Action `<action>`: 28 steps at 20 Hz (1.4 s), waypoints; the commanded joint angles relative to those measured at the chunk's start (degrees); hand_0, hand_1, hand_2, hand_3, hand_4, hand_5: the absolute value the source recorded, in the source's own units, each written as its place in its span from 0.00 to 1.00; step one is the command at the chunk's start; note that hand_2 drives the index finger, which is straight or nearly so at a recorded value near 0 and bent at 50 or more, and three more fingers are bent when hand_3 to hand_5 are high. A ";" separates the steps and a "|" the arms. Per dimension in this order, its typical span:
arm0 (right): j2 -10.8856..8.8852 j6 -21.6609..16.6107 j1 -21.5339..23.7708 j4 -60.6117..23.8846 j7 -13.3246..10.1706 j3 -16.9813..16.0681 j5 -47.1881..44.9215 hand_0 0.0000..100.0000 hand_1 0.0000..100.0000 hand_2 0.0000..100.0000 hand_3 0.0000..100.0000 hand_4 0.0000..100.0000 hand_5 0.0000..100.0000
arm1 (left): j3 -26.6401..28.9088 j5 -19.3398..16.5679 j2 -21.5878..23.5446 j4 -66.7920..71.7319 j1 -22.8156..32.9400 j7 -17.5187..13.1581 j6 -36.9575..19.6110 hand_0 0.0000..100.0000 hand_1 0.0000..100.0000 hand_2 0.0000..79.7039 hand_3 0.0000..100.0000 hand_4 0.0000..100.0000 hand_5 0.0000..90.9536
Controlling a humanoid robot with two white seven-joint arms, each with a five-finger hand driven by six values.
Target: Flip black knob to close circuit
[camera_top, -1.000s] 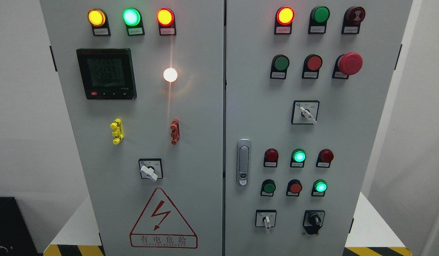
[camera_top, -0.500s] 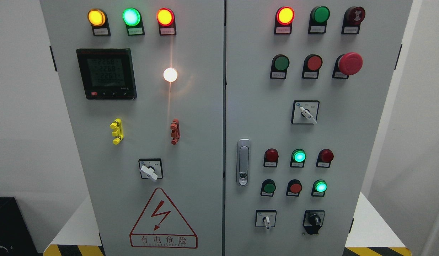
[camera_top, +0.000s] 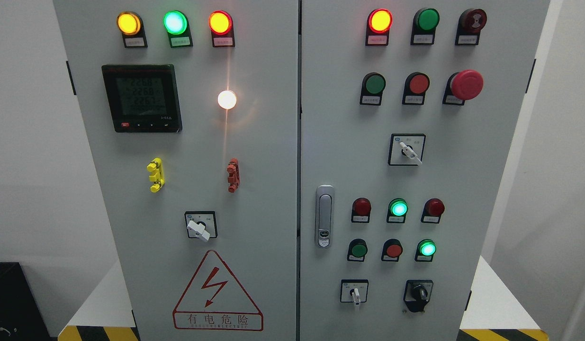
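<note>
The black knob sits at the lower right of the grey electrical cabinet's right door, on a black plate. Its handle points down and slightly left. Neither of my hands nor arms shows in the head view.
A white-handled selector sits left of the black knob; another is mid-door and one on the left door. Lit lamps, push buttons, a red mushroom stop button, a door latch and a meter fill the panels.
</note>
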 commanded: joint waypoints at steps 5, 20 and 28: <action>0.14 -0.03 1.75 -22.07 -4.32 -1.93 21.36 0.00 0.04 0.48 0.59 0.48 0.35 | -0.06 -0.01 0.00 -0.03 0.00 -0.04 -0.05 0.12 0.56 0.00 0.00 0.00 0.00; 0.58 -0.29 3.78 -54.94 -8.28 -5.71 46.85 0.00 0.00 0.89 1.00 0.89 0.92 | -0.06 -0.01 0.00 -0.03 0.00 -0.04 -0.05 0.12 0.56 0.00 0.00 0.00 0.00; 2.07 0.41 1.85 -68.14 -4.42 -8.61 53.98 0.00 0.00 0.91 1.00 0.94 0.97 | 0.02 -0.01 0.00 -0.03 0.00 -0.04 -0.05 0.12 0.56 0.00 0.00 0.00 0.00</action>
